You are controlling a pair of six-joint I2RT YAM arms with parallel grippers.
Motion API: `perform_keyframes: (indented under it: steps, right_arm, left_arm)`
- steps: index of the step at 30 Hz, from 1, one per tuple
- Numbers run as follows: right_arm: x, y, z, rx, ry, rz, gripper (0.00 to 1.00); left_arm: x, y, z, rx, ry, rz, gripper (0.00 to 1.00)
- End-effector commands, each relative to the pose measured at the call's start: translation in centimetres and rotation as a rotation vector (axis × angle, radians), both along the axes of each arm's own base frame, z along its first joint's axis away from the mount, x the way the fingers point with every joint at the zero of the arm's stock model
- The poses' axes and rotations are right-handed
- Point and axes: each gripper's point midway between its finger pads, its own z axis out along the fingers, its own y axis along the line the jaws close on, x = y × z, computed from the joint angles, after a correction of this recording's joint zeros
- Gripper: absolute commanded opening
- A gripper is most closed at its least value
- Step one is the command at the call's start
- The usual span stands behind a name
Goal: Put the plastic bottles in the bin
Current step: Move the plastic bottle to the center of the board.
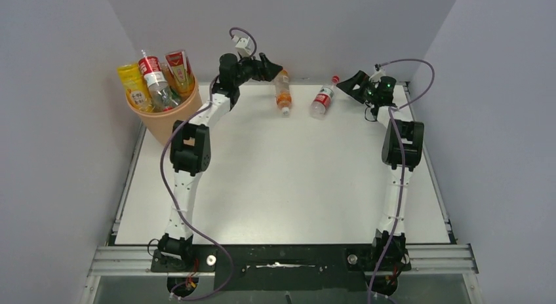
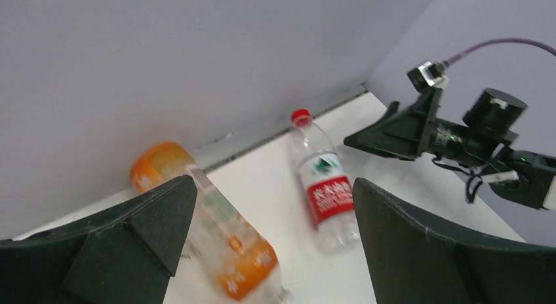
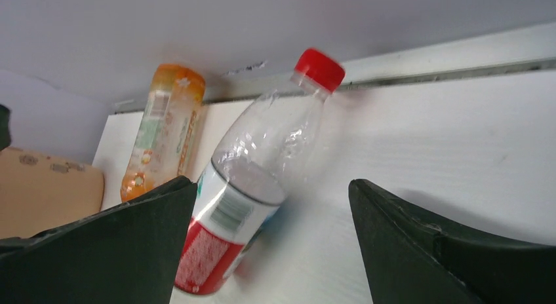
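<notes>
The peach-orange bin (image 1: 157, 124) stands at the back left with several bottles (image 1: 155, 78) upright in it. An orange-label bottle (image 1: 282, 91) and a red-label, red-capped bottle (image 1: 322, 98) lie on the white table near the back wall. My left gripper (image 1: 271, 67) is open, just left of the orange-label bottle; in the left wrist view (image 2: 273, 183) that bottle (image 2: 219, 235) lies by the left finger. My right gripper (image 1: 352, 82) is open, just right of the red-label bottle; in the right wrist view (image 3: 272, 184) that bottle (image 3: 262, 166) lies by the left finger.
The back wall runs close behind both bottles, and side walls enclose the table (image 1: 282, 179). The right wrist view shows the orange-label bottle (image 3: 164, 130) and the bin's side (image 3: 46, 192) beyond. The right gripper (image 2: 419, 127) shows in the left wrist view.
</notes>
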Motion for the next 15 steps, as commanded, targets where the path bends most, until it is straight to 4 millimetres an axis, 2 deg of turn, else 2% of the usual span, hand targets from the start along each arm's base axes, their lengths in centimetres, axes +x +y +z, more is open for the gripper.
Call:
perform_keyframes:
  steps: [1, 4, 10, 15]
  right_arm:
    - [2.4, 0.8, 4.1, 0.041, -0.085, 0.033, 0.91]
    - [2.8, 1.2, 3.5, 0.049, -0.071, 0.04, 0.91]
    - [2.4, 3.1, 1.9, 0.05, -0.048, 0.072, 0.9]
    - [1.9, 6.0, 0.7, 0.025, -0.031, 0.115, 0.89]
  left_arm:
    - [3.9, -0.7, -8.4, 0.063, 0.213, -0.045, 0.91]
    - [5.5, -0.7, -8.0, 0.016, 0.204, -0.037, 0.91]
    - [4.6, -0.1, -11.1, -0.007, 0.234, 0.003, 0.91]
    - [4.4, -1.8, -13.3, -0.019, 0.265, -0.032, 0.91]
